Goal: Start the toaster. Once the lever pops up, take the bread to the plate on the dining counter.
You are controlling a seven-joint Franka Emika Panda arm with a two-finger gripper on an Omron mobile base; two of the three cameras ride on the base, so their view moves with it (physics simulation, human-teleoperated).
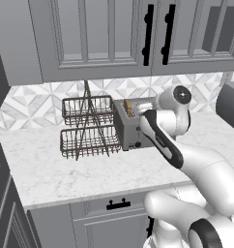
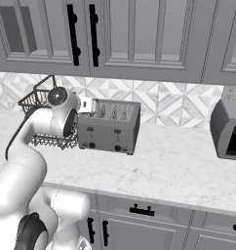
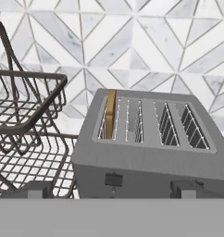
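Starting the toaster (image 3: 146, 152): judged step, pressing down the lever (image 3: 114, 179) below the loaded slot; best met squarely from above and pushed straight down. Gripper (image 3: 111, 192): jaws fully spread, holding nothing, fingertips at bottom of the hand view. Bread (image 3: 110, 114): upright in the leftmost slot, centre-left of frame, above and beyond the fingertips. Wire basket rack (image 3: 26, 115): left of frame, beside the toaster.

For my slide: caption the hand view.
Bread stands in the toaster's leftmost slot, wire basket rack alongside.
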